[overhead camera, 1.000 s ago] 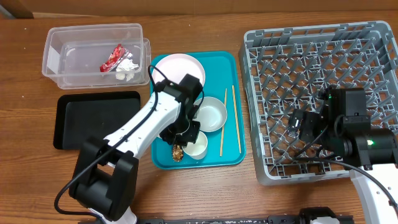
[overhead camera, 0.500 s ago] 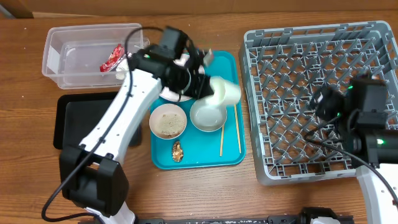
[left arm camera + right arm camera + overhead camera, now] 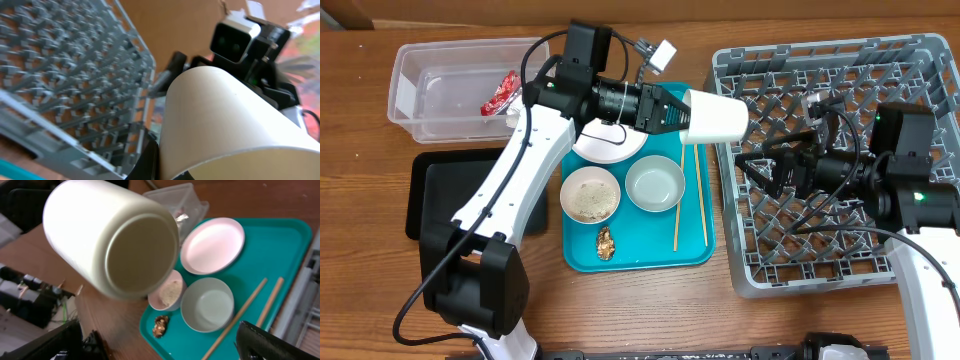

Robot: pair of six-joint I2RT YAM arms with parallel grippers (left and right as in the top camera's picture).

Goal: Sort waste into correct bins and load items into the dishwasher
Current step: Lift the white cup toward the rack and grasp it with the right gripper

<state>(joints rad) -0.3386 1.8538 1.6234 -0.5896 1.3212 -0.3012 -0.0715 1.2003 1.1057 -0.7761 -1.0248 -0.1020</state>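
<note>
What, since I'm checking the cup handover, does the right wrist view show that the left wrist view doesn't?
Only the right wrist: the teal tray with the plate, the bowl of scraps, the empty bowl, the chopsticks and the brown lump, plus the clear tub. Only the left wrist: the right arm's camera. Both: the white cup, lying sideways, and the dish rack.

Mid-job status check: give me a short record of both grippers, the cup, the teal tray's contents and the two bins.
left gripper: shut on the white cup, held sideways at the dish rack's left edge
right gripper: open, over the rack, fingers toward the cup
teal tray: plate, rice bowl, empty bowl, two chopsticks, brown lump
clear tub: red wrapper inside
black tray: nothing visible in it
</note>
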